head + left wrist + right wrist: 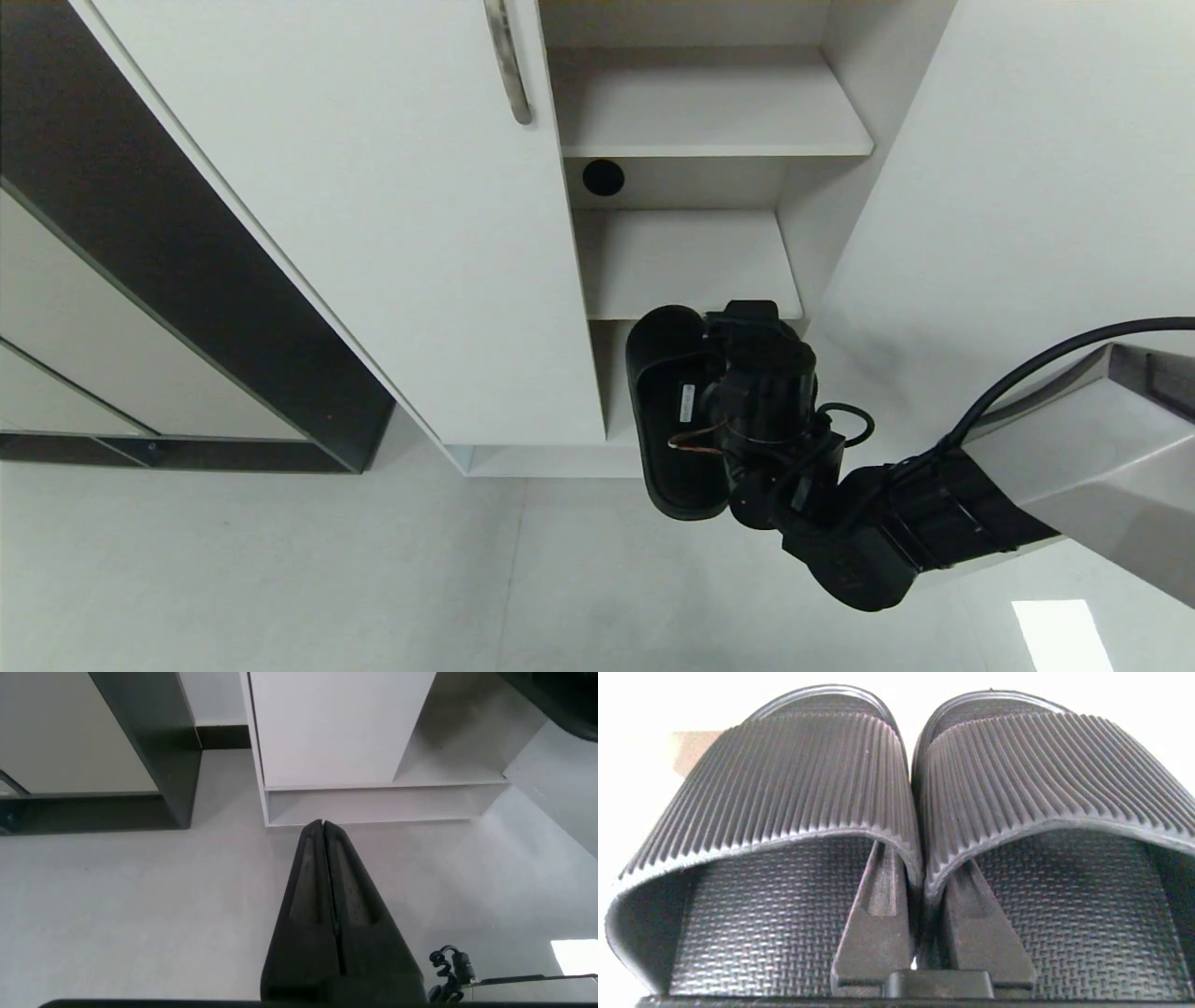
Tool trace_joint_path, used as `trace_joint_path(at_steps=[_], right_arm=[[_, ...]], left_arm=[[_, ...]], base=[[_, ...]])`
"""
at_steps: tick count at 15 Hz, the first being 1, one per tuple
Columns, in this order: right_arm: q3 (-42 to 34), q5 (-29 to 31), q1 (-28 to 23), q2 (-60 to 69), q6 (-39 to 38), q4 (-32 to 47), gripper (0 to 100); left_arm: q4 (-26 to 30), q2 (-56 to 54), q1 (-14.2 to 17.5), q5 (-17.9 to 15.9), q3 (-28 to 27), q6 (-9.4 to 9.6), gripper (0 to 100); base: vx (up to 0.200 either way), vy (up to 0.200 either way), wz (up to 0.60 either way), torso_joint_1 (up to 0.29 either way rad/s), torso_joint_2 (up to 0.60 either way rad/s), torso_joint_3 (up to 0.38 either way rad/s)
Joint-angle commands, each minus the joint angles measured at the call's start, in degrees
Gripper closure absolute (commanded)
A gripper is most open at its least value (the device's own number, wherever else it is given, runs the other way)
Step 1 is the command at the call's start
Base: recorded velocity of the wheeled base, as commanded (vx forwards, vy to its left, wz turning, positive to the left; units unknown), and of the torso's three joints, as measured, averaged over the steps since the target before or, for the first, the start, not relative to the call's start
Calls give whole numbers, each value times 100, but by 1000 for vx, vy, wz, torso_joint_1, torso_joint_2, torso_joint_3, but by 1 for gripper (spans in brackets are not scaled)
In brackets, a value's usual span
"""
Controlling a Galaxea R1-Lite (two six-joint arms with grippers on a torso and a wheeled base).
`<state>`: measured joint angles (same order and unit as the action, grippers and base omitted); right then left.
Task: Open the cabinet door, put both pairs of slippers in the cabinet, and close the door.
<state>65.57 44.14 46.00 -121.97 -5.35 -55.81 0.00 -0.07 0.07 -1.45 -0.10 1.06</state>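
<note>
Gripping a pair of black slippers [665,373] with the right gripper [920,887], out in front of the cabinet [691,271], low down by its bottom shelf and off the floor [280,560]. Not inside yet, just at the opening. Holding the two side by side, with one finger [873,924] tucked under each ribbed strap and clenched on the two inner walls pressed together between them. Textured footbeds and ridged straps up close in the right wrist view.

Spotting a small white label [686,403] on the slipper face turned toward the head camera. Too small to read, so no brand or writing to report.

Over at the cabinet: right door [1008,187] swung wide open, left door [373,233] shut, with a metal handle [509,65] along its inner edge. Bare white shelves inside, with a round dark hole [603,177] in the back panel under the upper shelf.

On the other side, hanging the left gripper [323,845] above the floor, pointed toward the cabinet's base, fingers pressed flat together with nothing between them.
</note>
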Motion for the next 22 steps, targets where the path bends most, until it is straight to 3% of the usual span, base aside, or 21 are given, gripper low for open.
trace_joint_path(at_steps=[1,9,14,22], right_arm=[[-18,-2,6,24,-1,0,100],[-71,-37,15,-108,-1,-35,100],[-27,-55,-29,-407,-1,-290,100],[1300,-257,-574,-1136,192,-132,100]], left_arm=[[0,7,1,-4,1,-1,100],[0,7,1,4,1,-9,100],[0,7,1,4,1,-9,100],[0,7,1,4,1,-18,100]], base=[[200,0,0,7,7,-2],[200,0,0,1,3,4],[0,0,0,0,0,0],[0,0,0,0,0,0]])
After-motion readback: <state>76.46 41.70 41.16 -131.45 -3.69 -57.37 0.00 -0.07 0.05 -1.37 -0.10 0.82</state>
